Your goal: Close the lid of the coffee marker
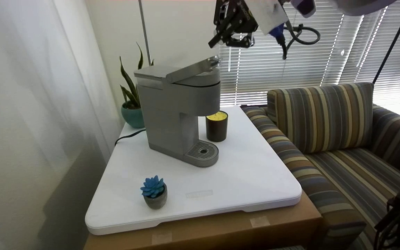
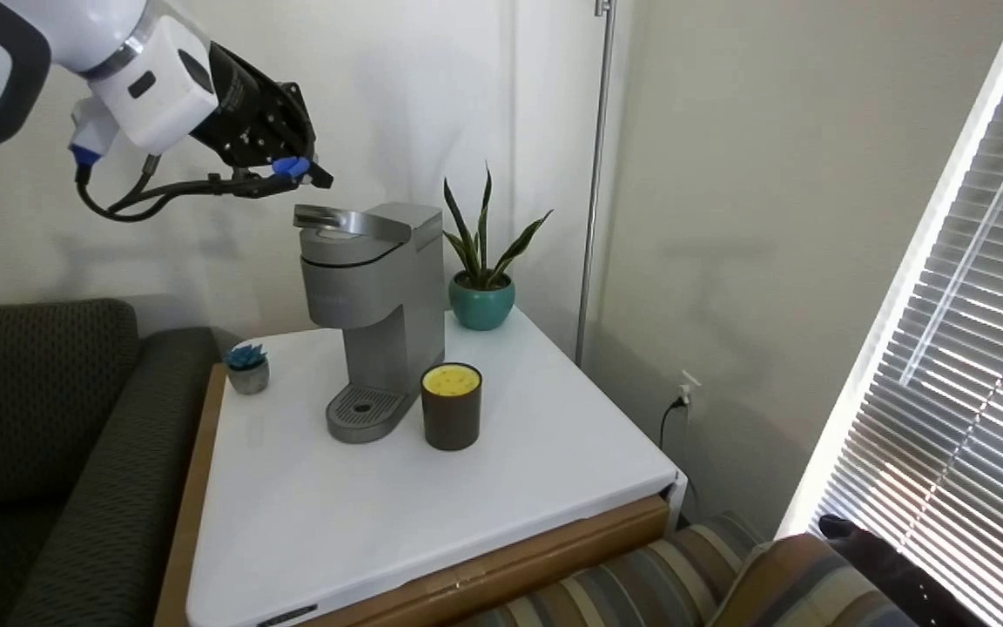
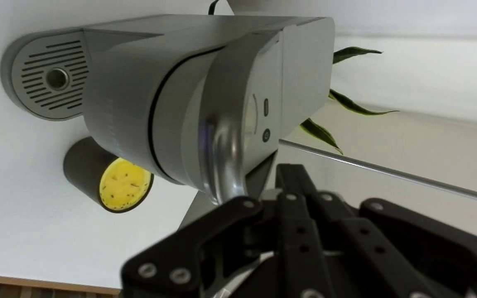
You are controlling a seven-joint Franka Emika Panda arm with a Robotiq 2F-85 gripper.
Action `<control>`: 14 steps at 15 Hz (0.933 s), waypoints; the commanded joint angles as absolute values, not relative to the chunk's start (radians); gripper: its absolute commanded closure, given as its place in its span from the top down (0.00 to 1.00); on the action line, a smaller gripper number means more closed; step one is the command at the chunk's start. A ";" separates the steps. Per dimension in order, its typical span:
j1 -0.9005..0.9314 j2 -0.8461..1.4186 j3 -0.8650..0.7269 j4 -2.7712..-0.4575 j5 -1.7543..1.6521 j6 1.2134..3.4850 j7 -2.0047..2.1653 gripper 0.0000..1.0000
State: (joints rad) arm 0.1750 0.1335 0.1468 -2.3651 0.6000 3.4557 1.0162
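Lid [image 1: 191, 71] stands partly raised on the maker [image 1: 175, 111], its front end tilted up; in an exterior view the maker sits toward the far left of the surface [image 1: 241, 180]. My end effector [image 3: 295, 180] is narrow, fingers together with nothing between them, and hangs just above the lid's metal handle [image 3: 227, 165], a gap showing in both exterior views.

As I judge it, the step is the push down, not yet begun. I should press on the handle, well away from where the lid pivots, for the best leverage, follow its arc, and keep my force centred. The metal looks slick, so a slanting push could slide off or shift the maker. I should slow near the end, press until the front gap goes, and stay off the buttons [image 3: 266, 135].

Whatever sits under the lid is hidden from me. The tray [image 3: 35, 76] has a slotted top with a round hole. Right of the maker, a dark cup [image 1: 216, 132] holds yellow fill [image 1: 217, 116] with dark specks, perhaps wax. Far left, a teal pot [image 1: 132, 118] holds a long-leaved plant [image 2: 483, 248]; near left, a small grey pot [image 1: 156, 201] holds a blue succulent [image 1: 152, 186].
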 commanded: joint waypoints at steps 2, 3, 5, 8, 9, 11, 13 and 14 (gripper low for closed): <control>0.170 0.154 0.157 -2.392 0.618 3.454 1.050 0.00; 0.171 0.158 0.159 -2.395 0.617 3.454 1.058 0.00; 0.170 0.165 0.159 -2.399 0.617 3.453 1.073 0.00; 0.181 0.181 0.146 -2.406 0.562 3.456 1.148 0.00; 0.179 0.190 0.148 -2.403 0.548 3.456 1.165 0.00; 0.176 0.206 0.151 -2.396 0.520 3.457 1.200 0.00; 0.169 0.222 0.162 -2.383 0.534 3.456 1.195 0.00; 0.180 0.228 0.144 -2.385 0.495 3.458 1.232 0.00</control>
State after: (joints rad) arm 0.1761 0.1702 0.1494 -2.3859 0.5300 3.4578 1.1827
